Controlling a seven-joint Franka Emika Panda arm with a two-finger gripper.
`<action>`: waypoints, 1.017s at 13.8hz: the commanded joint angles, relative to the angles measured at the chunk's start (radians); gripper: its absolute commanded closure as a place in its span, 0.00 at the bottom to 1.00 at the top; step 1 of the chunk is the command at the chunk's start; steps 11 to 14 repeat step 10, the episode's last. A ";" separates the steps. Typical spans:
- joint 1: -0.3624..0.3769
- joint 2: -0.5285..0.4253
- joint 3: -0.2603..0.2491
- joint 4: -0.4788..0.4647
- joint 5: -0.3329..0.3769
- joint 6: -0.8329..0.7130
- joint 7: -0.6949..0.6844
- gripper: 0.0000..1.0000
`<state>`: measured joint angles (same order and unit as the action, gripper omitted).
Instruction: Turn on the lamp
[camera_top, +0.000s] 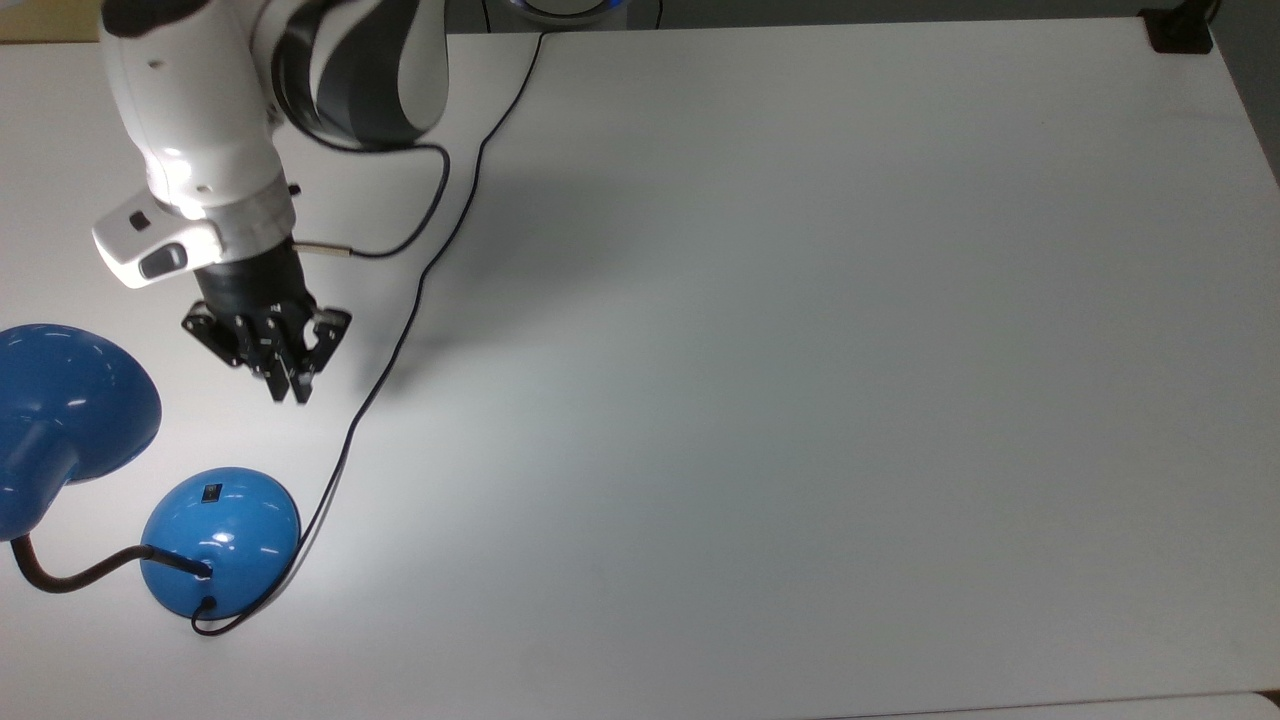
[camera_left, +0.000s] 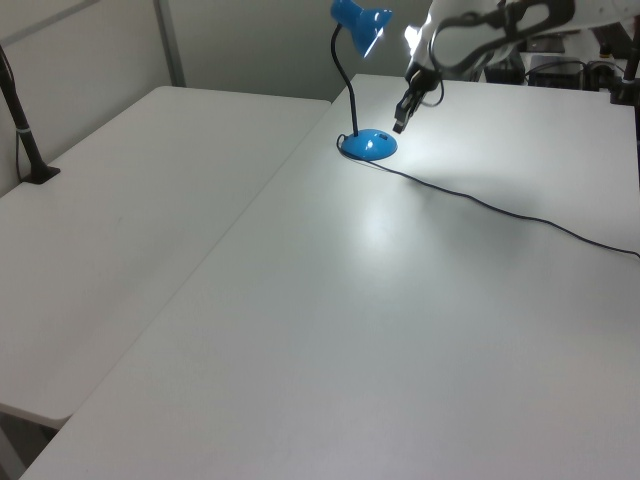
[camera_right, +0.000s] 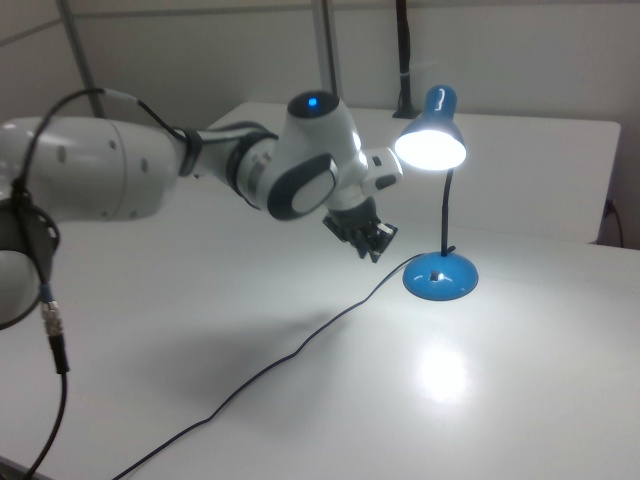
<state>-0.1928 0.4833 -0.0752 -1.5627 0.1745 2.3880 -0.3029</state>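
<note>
Claw (camera_top: 288, 388): I read its fingers slightly parted, gripping nothing, hanging above the white table (camera_top: 800, 350) | around: thin black cord (camera_top: 400, 340) trails just beside it, nothing between claw and lamp | lamp (camera_top: 220, 540): lit, base near the top view's lower-left corner, below the claw, apart from it; switch (camera_top: 212, 492) uncovered.

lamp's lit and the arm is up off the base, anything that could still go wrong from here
Two risks, both modest. The lamp has a thin black cord that runs across the table just beside the pincer, so a low sweep could snag it and drag the base. The shade also hangs close to the arm in the top view; a sideways move might knock it.
</note>
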 joint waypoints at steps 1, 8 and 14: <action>0.001 -0.181 -0.012 -0.065 0.007 -0.272 0.057 0.00; 0.018 -0.328 -0.008 -0.065 -0.062 -0.594 0.219 0.00; 0.015 -0.342 -0.012 -0.065 -0.066 -0.604 0.220 0.00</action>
